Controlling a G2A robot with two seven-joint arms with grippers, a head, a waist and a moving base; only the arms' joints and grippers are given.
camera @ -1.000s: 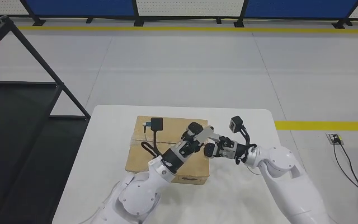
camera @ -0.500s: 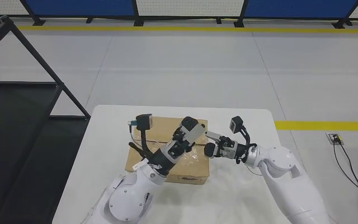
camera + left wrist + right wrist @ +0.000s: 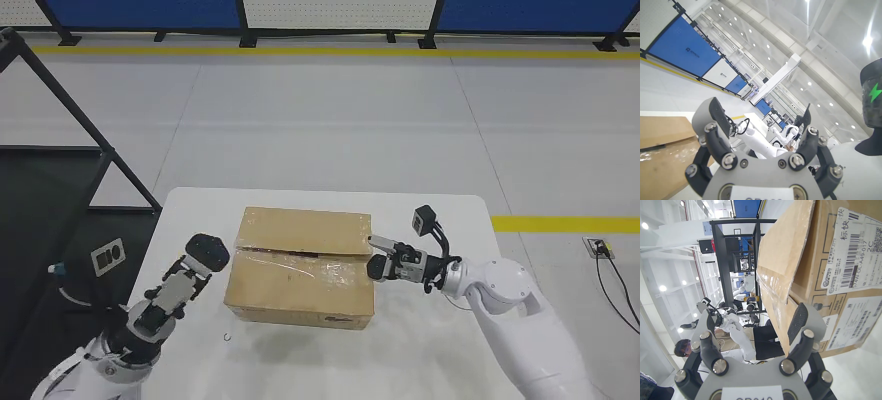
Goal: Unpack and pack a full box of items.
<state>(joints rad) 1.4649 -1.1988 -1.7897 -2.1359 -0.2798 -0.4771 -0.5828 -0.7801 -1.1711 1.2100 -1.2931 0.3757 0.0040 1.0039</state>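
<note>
A brown cardboard box (image 3: 300,268) lies in the middle of the white table, its top flaps down under clear tape, with a dark gap along the seam. My right gripper (image 3: 378,255) stands open at the box's right top edge. In the right wrist view, one finger pad (image 3: 798,322) of the right gripper (image 3: 753,323) sits close beside the labelled box (image 3: 829,262) near a torn flap corner, and nothing is held. My left gripper (image 3: 205,250) is left of the box, apart from it. The left wrist view shows the left gripper (image 3: 762,117) open and empty, with the box (image 3: 662,130) to one side.
The table (image 3: 430,345) has free room in front of the box and on both sides. A black metal frame (image 3: 70,190) stands past the table's left edge. A small loose bit (image 3: 229,335) lies near the box's front left corner.
My left arm has swung from above the box's top out to the left and now sits off the box. The right gripper has stayed at the box's right edge.
</note>
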